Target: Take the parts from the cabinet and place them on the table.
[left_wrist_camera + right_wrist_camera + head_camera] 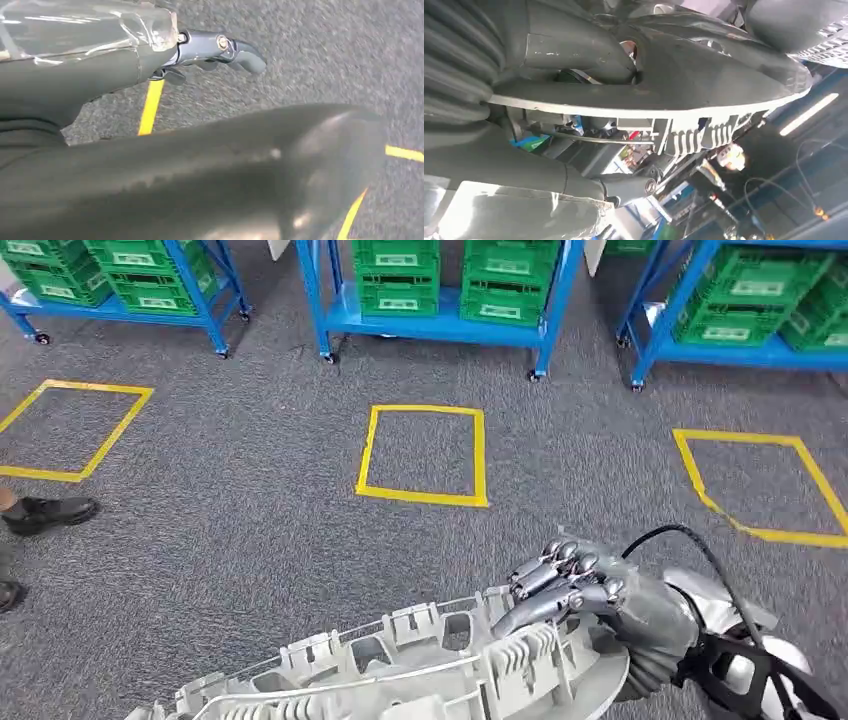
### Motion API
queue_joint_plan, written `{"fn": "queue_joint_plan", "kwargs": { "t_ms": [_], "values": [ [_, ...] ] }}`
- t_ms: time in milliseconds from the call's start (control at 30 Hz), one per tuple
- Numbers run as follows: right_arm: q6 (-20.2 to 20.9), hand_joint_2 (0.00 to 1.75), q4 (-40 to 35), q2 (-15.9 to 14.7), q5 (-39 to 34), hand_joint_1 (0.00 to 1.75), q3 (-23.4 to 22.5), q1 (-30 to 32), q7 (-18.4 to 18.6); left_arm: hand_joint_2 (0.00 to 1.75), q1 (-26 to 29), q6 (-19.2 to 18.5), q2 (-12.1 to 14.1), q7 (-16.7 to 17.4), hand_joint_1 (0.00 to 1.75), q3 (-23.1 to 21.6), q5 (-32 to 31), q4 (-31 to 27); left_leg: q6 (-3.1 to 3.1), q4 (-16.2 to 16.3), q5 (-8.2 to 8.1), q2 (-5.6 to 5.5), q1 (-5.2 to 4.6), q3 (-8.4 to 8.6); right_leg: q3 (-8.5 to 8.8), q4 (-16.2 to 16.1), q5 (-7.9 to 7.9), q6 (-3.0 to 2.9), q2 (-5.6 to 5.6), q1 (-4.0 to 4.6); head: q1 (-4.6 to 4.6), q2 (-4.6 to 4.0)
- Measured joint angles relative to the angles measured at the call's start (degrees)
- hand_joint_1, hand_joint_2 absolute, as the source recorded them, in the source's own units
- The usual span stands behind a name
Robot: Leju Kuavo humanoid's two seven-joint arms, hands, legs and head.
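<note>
I carry a long pale grey ribbed plastic part [420,660] low in front of me, lying crosswise over the carpet. My right hand [575,585] grips its right end, fingers curled over the upper edge. In the right wrist view the part's thin rim and ribs [684,75] run between the thumb and fingers of that hand [549,50]. In the left wrist view the smooth dark thumb close to the camera belongs to my left hand [100,60], which is open with one finger [235,50] stretched out over the floor.
Blue wheeled racks [440,325] with several green crates [400,280] line the far side. Yellow tape squares [425,455] mark the grey carpet, with others to the left and right. A person's black shoe [50,512] stands at the left edge.
</note>
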Motion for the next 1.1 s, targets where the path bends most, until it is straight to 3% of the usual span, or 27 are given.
{"fn": "queue_joint_plan", "kwargs": {
  "t_ms": [67,100,133,167,233,267,300,333,400,433,500,533,600,633,667,733,767,800,933,967,1000,1033,1100],
  "values": [
    [0.1,1.75,0.1,0.0,0.7,1.75,0.0,0.6,-0.6,0.00,-0.2,0.0,-0.1,0.5,0.00,0.0,0.6,0.0,-0.09,0.0,0.35,-1.22,-0.03,-0.66,-4.35,9.4,-3.97,-0.28,1.20,-0.36,0.09,0.00],
    [0.2,1.75,0.2,0.0,1.0,1.75,0.0,1.0,-0.8,0.00,-0.2,0.0,-0.2,0.5,0.00,0.0,0.8,0.0,-0.16,0.1,0.52,-1.90,-0.06,-0.93,-6.21,13.5,-5.30,-0.10,1.31,-0.46,0.11,0.00],
    [0.3,1.75,0.2,0.0,1.4,1.75,0.0,1.4,-0.9,0.00,-0.2,0.1,-0.2,0.4,0.00,0.0,0.9,0.0,-0.30,0.1,0.65,-2.57,-0.04,-1.11,-6.81,14.8,-5.36,0.37,1.32,-0.58,0.11,0.00],
    [0.3,1.75,0.2,-0.1,1.9,1.75,0.0,1.7,-1.0,0.00,-0.1,0.2,-0.2,0.1,0.00,0.0,0.9,0.0,-0.42,0.2,0.73,-3.31,-0.01,-1.18,-5.73,12.8,-4.28,1.05,1.34,-0.84,0.11,0.00],
    [0.3,1.75,0.2,-0.2,2.5,1.75,-0.1,1.9,-1.1,0.00,-0.1,0.4,-0.4,-0.4,0.00,0.0,1.0,0.0,-0.65,0.9,0.66,-4.75,0.11,-1.38,-0.28,2.5,-0.07,2.48,1.94,-1.46,0.11,0.00],
    [0.4,1.75,0.2,-0.2,2.5,1.75,-0.1,1.9,-1.2,0.00,-0.1,0.0,-0.4,-0.3,0.00,0.0,1.1,0.0,-0.98,1.6,0.45,-5.33,0.11,-1.77,2.30,-2.7,1.35,2.84,3.77,-1.93,0.13,0.00],
    [0.6,1.75,0.3,-0.2,2.6,1.75,-0.2,1.9,-1.2,0.00,-0.1,-0.5,-0.3,-0.2,0.00,0.0,1.3,0.1,-1.46,2.0,0.37,-5.91,-0.17,-2.33,2.07,-2.4,0.82,2.15,4.99,-1.40,0.18,0.00],
    [0.7,1.75,0.3,-0.3,2.5,1.75,-0.2,2.0,-1.3,0.00,0.0,-1.1,-0.3,0.1,0.00,0.0,1.5,0.1,-1.70,2.5,0.38,-6.12,-0.22,-2.85,1.97,-2.6,1.15,1.46,4.45,-1.57,0.02,0.00],
    [0.9,1.75,0.5,-0.4,2.5,1.75,-0.1,1.8,-1.2,0.00,0.1,-1.8,-0.3,0.4,0.00,0.4,1.7,0.3,-2.49,2.4,0.90,-6.90,0.10,-3.45,1.62,-2.3,1.33,0.82,3.73,-1.13,0.15,0.00],
    [0.9,1.75,0.6,-0.4,2.5,1.75,-0.1,1.7,-1.2,0.00,0.1,-1.9,-0.1,0.4,0.00,0.6,1.7,0.4,-2.66,2.6,0.91,-7.31,0.14,-3.69,1.63,-2.4,1.56,0.46,3.18,-1.58,0.11,0.00],
    [0.9,1.75,0.8,-0.4,2.6,1.75,0.1,1.5,-1.3,0.00,0.0,-2.4,0.3,0.3,0.00,0.7,1.7,1.4,-3.30,5.2,-1.19,-3.64,-0.05,-4.69,1.71,-2.5,1.69,-0.13,2.14,-1.70,-0.39,0.00],
    [0.9,1.75,0.9,-0.5,2.6,1.75,0.2,1.3,-1.3,0.00,-0.1,-2.4,0.7,0.1,0.00,0.7,1.7,2.0,-3.69,10.0,-3.90,-2.01,0.19,-6.90,1.63,-2.5,1.68,-0.28,1.53,-1.48,-0.50,0.00],
    [0.9,1.75,1.2,-0.7,2.5,1.75,0.4,1.2,-1.3,0.00,-0.3,-2.4,1.2,-0.5,0.00,0.7,1.6,3.4,-4.00,19.4,-7.87,-1.07,0.52,-11.31,1.40,-2.5,1.67,-0.49,0.16,-1.16,-0.50,0.00],
    [0.9,1.75,1.5,-0.7,2.5,1.75,0.5,1.1,-1.3,0.00,-0.3,-2.3,1.4,-0.9,0.00,0.7,1.3,4.2,-4.06,21.5,-8.19,-0.99,0.57,-12.25,1.33,-2.5,1.66,-0.49,-0.52,-1.09,-0.50,0.00],
    [0.9,1.75,1.6,-0.7,2.5,1.75,0.7,0.9,-1.3,0.00,-0.3,-2.2,1.7,-1.4,0.00,0.6,1.0,5.1,-3.98,20.7,-7.37,-0.90,0.57,-11.69,1.33,-2.5,1.66,-0.49,-1.14,-0.97,-0.50,0.00],
    [0.9,1.75,1.8,-0.8,2.6,1.75,1.0,0.5,-1.2,0.00,-0.3,-1.8,2.5,-2.1,0.00,0.6,0.4,6.7,-3.33,11.2,-3.01,-0.14,0.47,-6.37,1.41,-2.5,1.64,-0.48,-2.41,-0.74,-0.52,0.00],
    [0.9,1.75,1.8,-0.8,2.6,1.75,1.1,0.2,-0.9,0.00,-0.3,-1.8,2.9,-2.4,0.00,0.5,0.3,7.2,-2.70,5.8,-1.21,1.43,0.20,-3.16,1.48,-2.5,1.63,-0.47,-2.92,-0.57,-0.50,0.00],
    [0.8,1.75,1.8,-0.9,2.6,1.75,1.3,0.1,-0.4,0.00,-0.5,-1.6,3.5,-2.8,0.00,0.5,0.2,7.9,-2.22,3.0,-1.74,3.90,-0.43,-1.87,1.55,-2.5,1.62,-0.43,-3.49,-0.38,-0.44,0.00],
    [0.6,1.75,1.8,-1.5,2.6,1.75,2.2,-0.2,0.6,0.00,-0.5,-1.0,4.7,-3.6,0.00,0.5,-0.2,10.5,-1.22,2.5,-1.05,1.61,-0.80,-2.41,1.89,-3.1,1.66,0.51,-5.86,-0.14,-0.50,0.00],
    [0.6,1.75,1.7,-1.7,2.5,1.75,2.3,-0.2,0.8,0.00,-0.5,-1.0,4.8,-3.7,0.00,0.5,-0.2,11.0,-0.89,1.2,-0.16,0.86,0.09,-1.42,1.53,-2.8,1.18,0.79,-5.05,-0.23,-0.48,0.00],
    [0.6,1.75,1.7,-2.1,2.3,1.75,2.5,-0.4,1.2,0.00,-0.6,-1.0,4.8,-3.8,0.00,0.5,-0.2,11.9,-0.60,0.8,0.09,0.20,-0.06,-1.24,1.08,-1.0,0.03,0.62,-1.93,-0.42,-0.17,0.00],
    [0.6,1.75,1.7,-2.3,2.1,1.75,2.6,-0.6,1.4,0.00,-0.8,-0.8,5.0,-3.8,0.00,0.5,-0.2,12.6,-0.38,0.8,0.29,-0.29,-0.07,-1.41,-0.61,2.6,-1.68,0.24,-0.09,-0.45,-0.15,0.00],
    [0.6,1.75,1.7,-2.6,1.7,1.75,3.1,-0.6,1.9,0.00,-1.0,-0.8,5.0,-3.9,0.00,0.5,-0.1,13.9,-0.28,0.9,0.37,-2.01,-0.11,-1.70,-5.40,12.4,-5.45,-0.06,1.21,-0.44,0.00,0.00]
  ]
}}
